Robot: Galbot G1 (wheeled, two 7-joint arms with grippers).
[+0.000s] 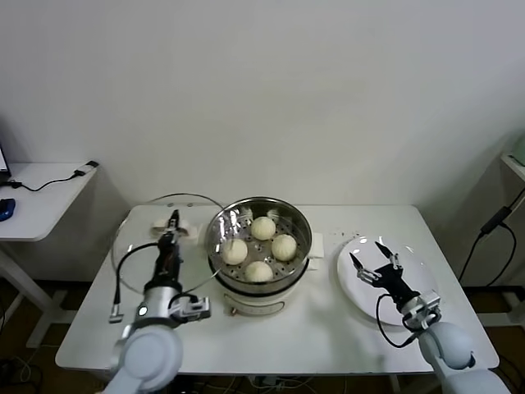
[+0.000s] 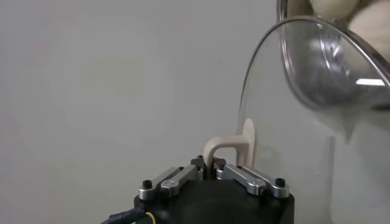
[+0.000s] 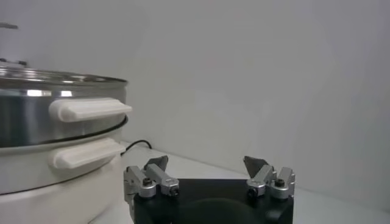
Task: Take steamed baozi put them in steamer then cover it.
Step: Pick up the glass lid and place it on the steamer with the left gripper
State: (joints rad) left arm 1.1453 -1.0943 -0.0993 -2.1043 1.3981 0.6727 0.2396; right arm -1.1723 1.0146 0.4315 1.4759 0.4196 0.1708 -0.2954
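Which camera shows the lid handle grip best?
The left wrist view: the left gripper is shut on the lid handle. The head view shows it small, from above; the right wrist view doesn't show it.

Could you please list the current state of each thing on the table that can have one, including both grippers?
Steamer: open, uncovered.
Steamed baozi: all four inside the steamer on its tray.
Cover: off the pot, held tilted to the steamer's left.
Left gripper: shut on the cover's white handle.
Right gripper: open, holding nothing, above the plate.
Plate: bare, no buns on it.
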